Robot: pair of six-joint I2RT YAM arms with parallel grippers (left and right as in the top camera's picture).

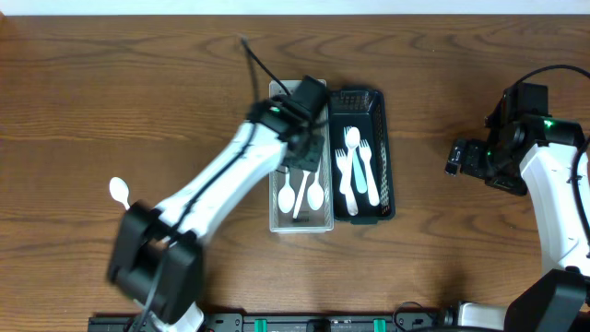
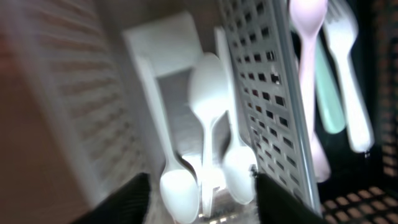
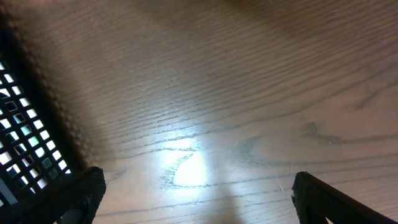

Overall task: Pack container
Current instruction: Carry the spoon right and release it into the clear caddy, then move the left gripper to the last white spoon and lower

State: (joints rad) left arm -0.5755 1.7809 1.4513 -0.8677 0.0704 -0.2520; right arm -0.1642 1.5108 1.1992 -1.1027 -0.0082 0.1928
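The left gripper [image 2: 205, 202] hangs inside the white basket [image 1: 277, 217] with its fingers about half open and nothing pinched between them; three white spoons [image 2: 208, 93] lie directly beneath and just ahead of it. The basket's mesh wall [image 2: 267, 93] stands just beside its right finger, with the black basket [image 1: 387, 138] of forks [image 1: 343, 171] immediately beyond that.

The likeliest fault, I judge, is a snag: with the fingers half open in a narrow basket, any sideways drift on the lift could hook the mesh and drag or tip the basket, scattering what is packed; a low exit could also flick the spoons underneath.

One loose spoon [image 1: 118, 191] lies on the table [image 1: 184, 74], well to the left of the left gripper, beside the arm's elbow (the packing looks unfinished); flat on bare wood, it may skid or slip from the pads during a pinch.

The right gripper [image 3: 196, 193] is spread and empty over bare wood, the black basket off to its left; it seems no hazard.
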